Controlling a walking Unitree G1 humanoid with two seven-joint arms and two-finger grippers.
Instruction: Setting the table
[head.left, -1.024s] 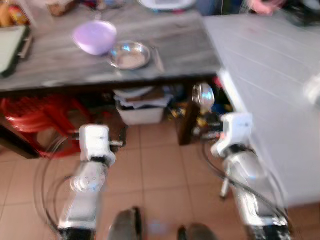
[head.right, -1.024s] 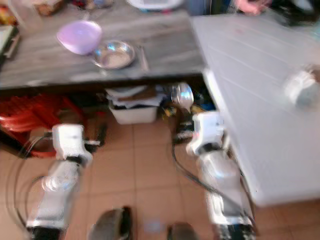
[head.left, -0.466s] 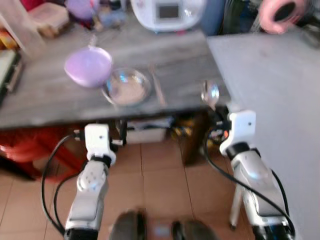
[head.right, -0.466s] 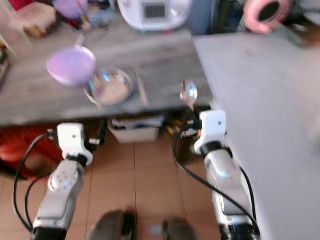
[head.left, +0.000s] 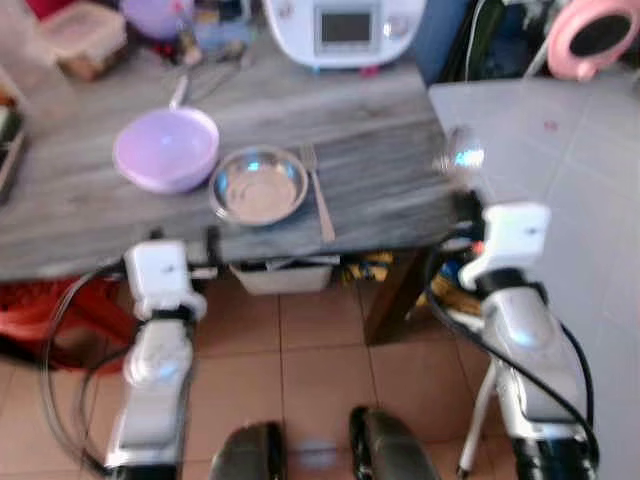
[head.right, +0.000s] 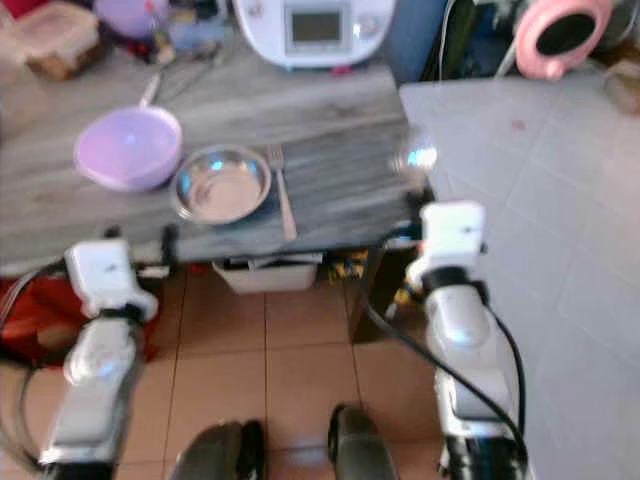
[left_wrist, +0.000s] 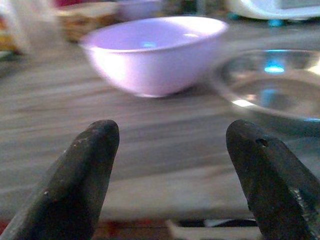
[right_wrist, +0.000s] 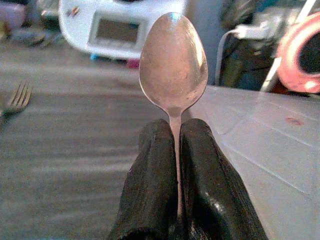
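Right gripper (right_wrist: 175, 165) fingers (right_wrist: 150, 175) pressed together on the handle of a spoon (right_wrist: 173, 62), bowl end standing straight up above the tips, long axis in line with the fingers. It sits at the right end of the grey wood counter (head.left: 380, 180), near its front corner beside the white table (head.left: 560, 180). Place setting lies to the robot's left of the spoon: steel bowl (head.left: 258, 186) with a fork (head.left: 318, 195) just right of it, tines away from the robot, long axis front-to-back; purple bowl (head.left: 166, 148) further left. Judgement: spoon likely goes beside the fork, so the right arm is nearer and must move left and tip the spoon flat, parallel to the fork. Left gripper (left_wrist: 170, 170) fingers wide apart, holding nothing, at the counter's front edge facing both bowls.
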